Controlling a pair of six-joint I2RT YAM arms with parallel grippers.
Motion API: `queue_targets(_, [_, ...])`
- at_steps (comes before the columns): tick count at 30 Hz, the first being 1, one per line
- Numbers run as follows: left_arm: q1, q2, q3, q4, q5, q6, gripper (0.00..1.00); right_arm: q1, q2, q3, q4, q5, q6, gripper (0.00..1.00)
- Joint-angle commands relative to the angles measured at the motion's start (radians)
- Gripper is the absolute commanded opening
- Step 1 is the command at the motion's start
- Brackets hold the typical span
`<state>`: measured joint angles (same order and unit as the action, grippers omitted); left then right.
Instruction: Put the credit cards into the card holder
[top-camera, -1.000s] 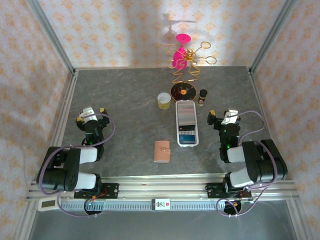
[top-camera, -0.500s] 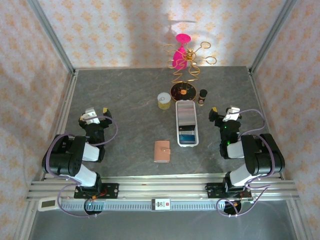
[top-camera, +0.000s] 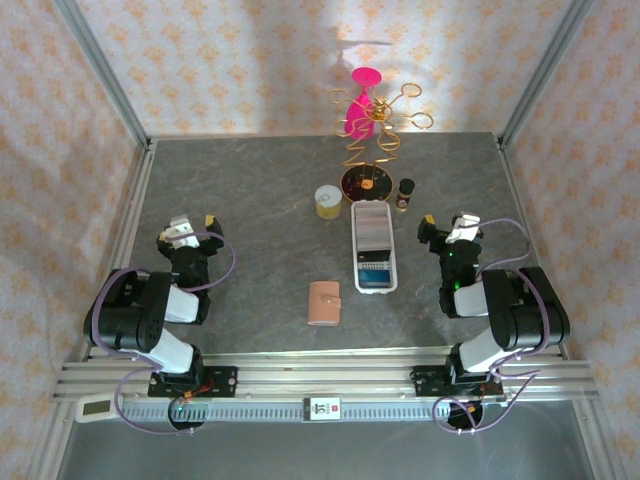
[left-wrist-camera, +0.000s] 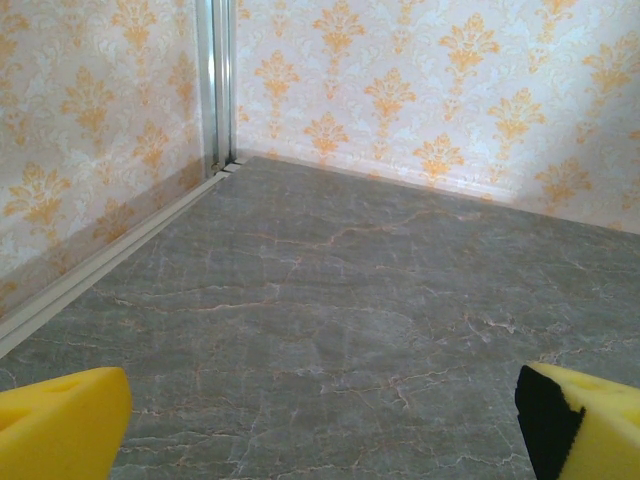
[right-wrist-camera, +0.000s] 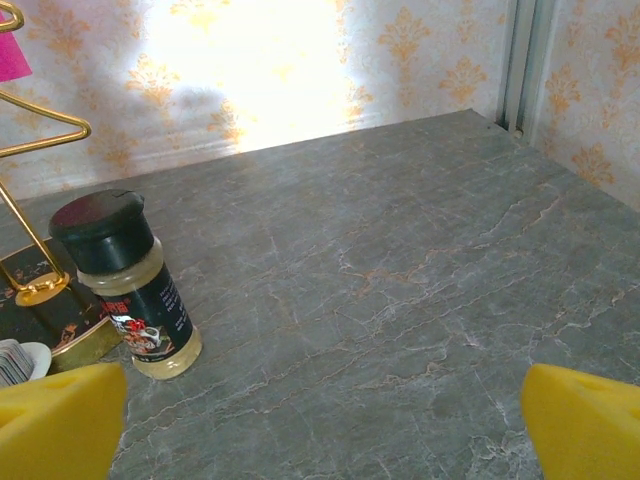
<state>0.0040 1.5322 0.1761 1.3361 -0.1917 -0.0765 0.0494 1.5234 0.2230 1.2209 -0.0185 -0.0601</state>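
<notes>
I counted two grippers, one card holder, one white tray, one small yellow jar, one spice bottle and one gold wire stand. The left gripper (top-camera: 185, 229) hung over the left part of the grey table (top-camera: 250, 200), its yellow fingers (left-wrist-camera: 60, 420) spread wide with nothing between them. The right gripper (top-camera: 450, 230) stood the same way on the right side, released and empty. The card holder (top-camera: 323, 303) lay flat and closed near the front edge, about midway between the two arms and well apart from both grippers. The credit cards (top-camera: 372, 272) sat inside the white tray (top-camera: 391, 250), with a blue one at the near end; I could not tell how many they were. This tray lay beside the right gripper, on its left, and just behind the card holder. The spice bottle (right-wrist-camera: 125, 285), the yellow jar (top-camera: 327, 201) and the gold wire stand (top-camera: 365, 150) stood beyond the far end of the tray.
</notes>
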Motion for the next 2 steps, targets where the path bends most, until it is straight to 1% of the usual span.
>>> queue_targets(1, [-0.009,0.002,0.01,0.037,-0.014,0.011,0.99,-0.005,-0.004,0.007,0.014,0.022,0.01,1.0])
queue_targets(2, [-0.009,0.002,0.01,0.038,-0.015,0.011,0.99,-0.005,-0.003,0.007,0.016,0.023,0.01,1.0])
